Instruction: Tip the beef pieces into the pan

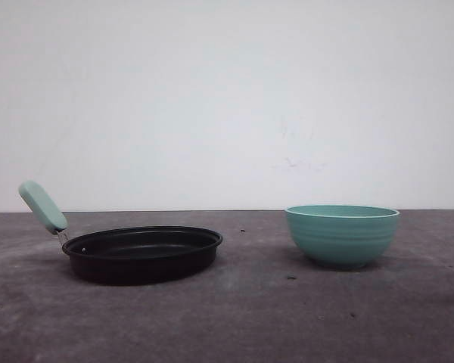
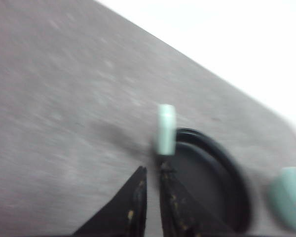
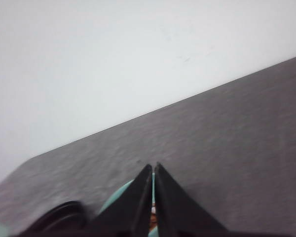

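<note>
Sideways on, the pan [image 1: 142,254] and bowl [image 1: 342,235] hide part of their insides.

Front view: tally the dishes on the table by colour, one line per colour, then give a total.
Black: 1, the pan, though its handle is mint green.
Teal: 1, the bowl, to the right of the pan and apart from it.
Total: 2 dishes on the table.
</note>
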Robot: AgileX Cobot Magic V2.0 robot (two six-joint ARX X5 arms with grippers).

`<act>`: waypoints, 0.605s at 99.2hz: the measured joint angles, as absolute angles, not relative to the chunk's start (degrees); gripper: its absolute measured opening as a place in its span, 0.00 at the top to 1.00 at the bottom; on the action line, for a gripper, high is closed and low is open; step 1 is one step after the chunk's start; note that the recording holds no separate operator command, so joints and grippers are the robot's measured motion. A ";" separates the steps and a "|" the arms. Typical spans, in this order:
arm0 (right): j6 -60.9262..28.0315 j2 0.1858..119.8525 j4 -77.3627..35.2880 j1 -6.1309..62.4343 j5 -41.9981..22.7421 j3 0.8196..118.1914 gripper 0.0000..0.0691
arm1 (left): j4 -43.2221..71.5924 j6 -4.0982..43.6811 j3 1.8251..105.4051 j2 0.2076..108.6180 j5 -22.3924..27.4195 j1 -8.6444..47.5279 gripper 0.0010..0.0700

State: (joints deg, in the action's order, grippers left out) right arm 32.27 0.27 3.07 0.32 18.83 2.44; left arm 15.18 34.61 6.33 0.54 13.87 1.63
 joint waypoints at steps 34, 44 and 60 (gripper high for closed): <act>28.86 10.83 -9.10 0.32 19.53 29.74 0.99 | 19.20 33.39 32.95 17.78 17.96 1.67 0.98; 25.30 17.93 -13.50 0.32 19.49 38.89 0.99 | 20.73 29.43 43.68 27.00 18.22 1.76 0.98; 22.63 28.10 -18.06 0.32 19.81 51.29 0.99 | 24.73 24.21 60.05 39.94 18.37 2.57 0.98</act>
State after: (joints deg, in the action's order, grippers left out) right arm 22.63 28.10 -18.06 0.32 19.81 51.29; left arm 24.73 24.21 60.05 39.94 18.37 2.57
